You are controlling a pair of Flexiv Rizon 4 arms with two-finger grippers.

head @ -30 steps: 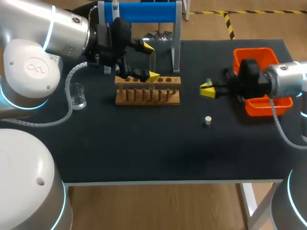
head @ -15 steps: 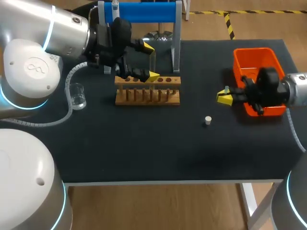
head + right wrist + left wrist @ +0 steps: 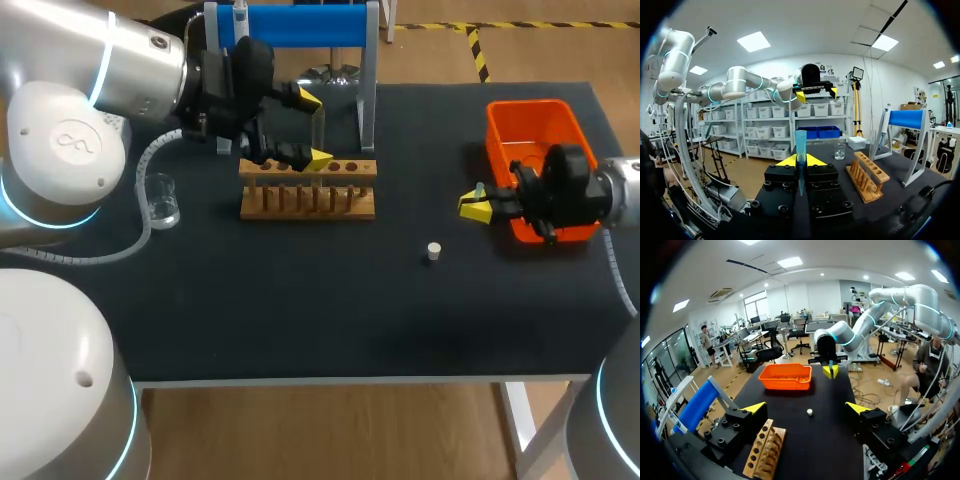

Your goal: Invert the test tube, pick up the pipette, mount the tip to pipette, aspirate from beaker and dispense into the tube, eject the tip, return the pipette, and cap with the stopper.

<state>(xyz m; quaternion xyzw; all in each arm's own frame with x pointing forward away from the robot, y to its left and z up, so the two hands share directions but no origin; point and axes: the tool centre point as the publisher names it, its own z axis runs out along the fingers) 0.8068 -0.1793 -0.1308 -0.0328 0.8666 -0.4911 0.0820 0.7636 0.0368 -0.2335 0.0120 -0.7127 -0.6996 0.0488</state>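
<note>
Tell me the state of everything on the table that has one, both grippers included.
left gripper: open, holding nothing, above the rack.
right gripper: shut on the pipette tip, which points upright.
pipette: hanging in its blue stand.
test tube: standing in the rack, no stopper on it.
stopper: loose on the table.
beaker: upright on the table.

Silver arms, cyan light rings, black wrists, grey hoses, yellow-tipped pincers
</note>
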